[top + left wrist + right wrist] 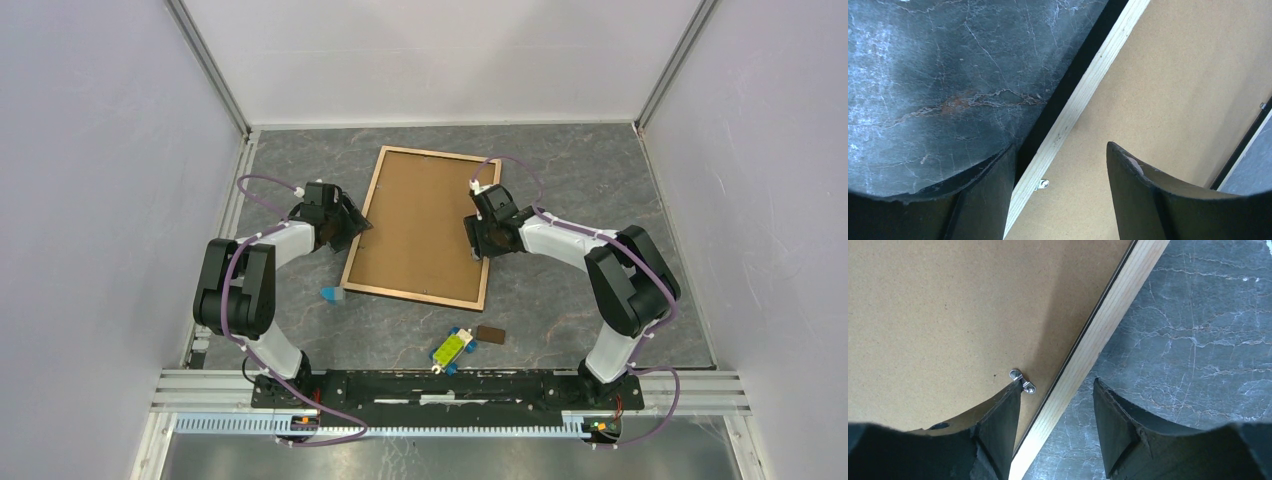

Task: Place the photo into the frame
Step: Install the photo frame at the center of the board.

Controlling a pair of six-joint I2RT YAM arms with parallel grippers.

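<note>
Jaws parted, left arm (290, 240) and right arm (560, 240) straddle the frame's (440, 154) rails.

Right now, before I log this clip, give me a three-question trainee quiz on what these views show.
1. True or false: the left gripper is shut tight on the frame.
2. What fills the frame as it lies on the table? A) a glossy photo B) a plain brown backing board C) bare glass
3. Fill in: in the top view, the right gripper straddles the frame's ____ rail.
Key: 1 false, it is open around the rail; 2 B; 3 right.
</note>
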